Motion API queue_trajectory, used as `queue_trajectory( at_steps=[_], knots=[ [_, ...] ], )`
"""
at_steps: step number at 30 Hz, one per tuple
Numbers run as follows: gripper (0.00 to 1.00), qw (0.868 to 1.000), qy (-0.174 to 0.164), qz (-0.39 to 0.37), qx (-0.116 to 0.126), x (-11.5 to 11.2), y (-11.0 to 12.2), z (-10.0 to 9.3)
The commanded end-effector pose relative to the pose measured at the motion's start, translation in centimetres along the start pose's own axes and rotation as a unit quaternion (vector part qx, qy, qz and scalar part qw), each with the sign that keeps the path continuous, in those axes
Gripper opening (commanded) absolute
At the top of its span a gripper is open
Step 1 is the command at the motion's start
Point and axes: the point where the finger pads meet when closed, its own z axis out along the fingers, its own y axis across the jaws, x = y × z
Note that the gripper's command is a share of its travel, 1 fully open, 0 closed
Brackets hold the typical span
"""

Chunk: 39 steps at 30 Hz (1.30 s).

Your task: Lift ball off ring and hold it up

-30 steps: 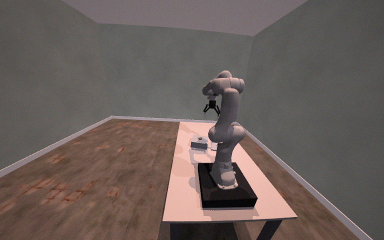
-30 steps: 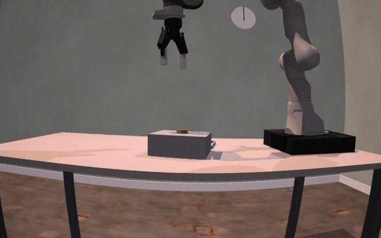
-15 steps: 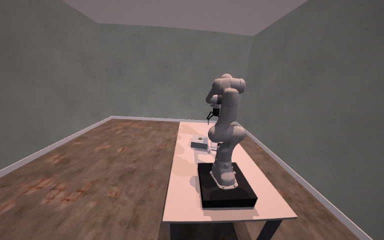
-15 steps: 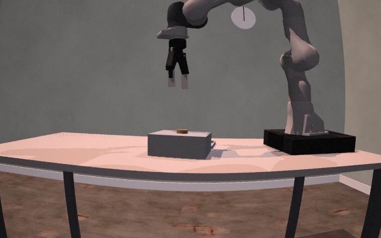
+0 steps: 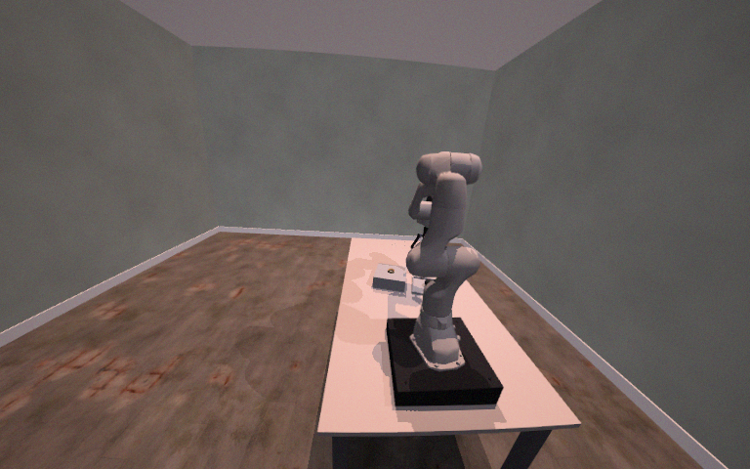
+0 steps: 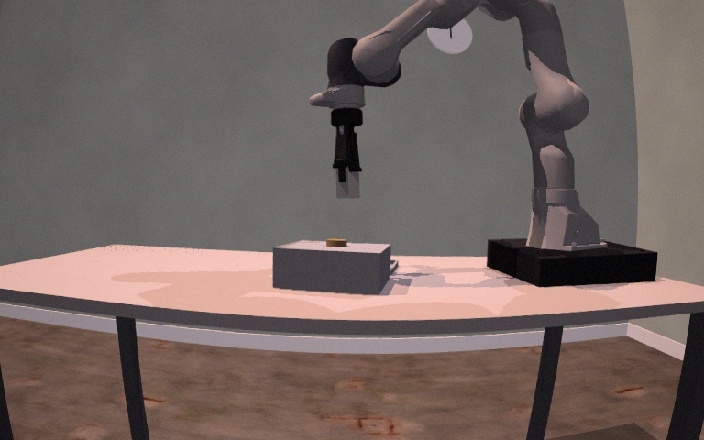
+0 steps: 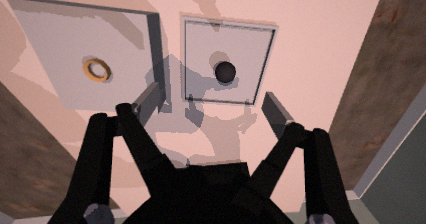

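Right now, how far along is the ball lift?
Done: nothing yet; the dark round ball sits on its ring in the shallow grey tray. In hand: the open black gripper hangs high above the shallow tray with the ball, holding nothing. Left: descend over the ball, close, lift, hold.

One table (image 6: pixel 126 272), with four dark legs visible in the exterior view. On it: one arm (image 6: pixel 549 108) on one black base (image 6: pixel 633 264), carrying one gripper (image 7: pixel 214 109) with two fingers, spread wide with nothing between. One dark ball (image 7: pixel 225 72), one shallow tray (image 7: pixel 260 49), one higher stand (image 6: pixel 328 269). Two rings expected, but only one orange ring (image 7: pixel 97 69) really visible; the other hidden under the ball.
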Motion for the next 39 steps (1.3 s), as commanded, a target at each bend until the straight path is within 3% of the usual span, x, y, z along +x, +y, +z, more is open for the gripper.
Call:
queue_trajectory(
  at_steps=[1,4,8,36,39],
  knots=[
    [1.00,0.997,0.027,-0.069,0.010,1.0,0.6,0.5],
    [1.00,0.995,0.029,-0.093,0.008,-0.5,2.2,2.7],
    [1.00,0.994,0.030,-0.106,0.007,-1.4,3.0,3.9],
    [1.00,0.994,0.030,-0.107,0.006,-1.5,3.1,4.0],
    [1.00,0.994,0.030,-0.107,0.007,-1.4,3.0,4.8]
  ],
)
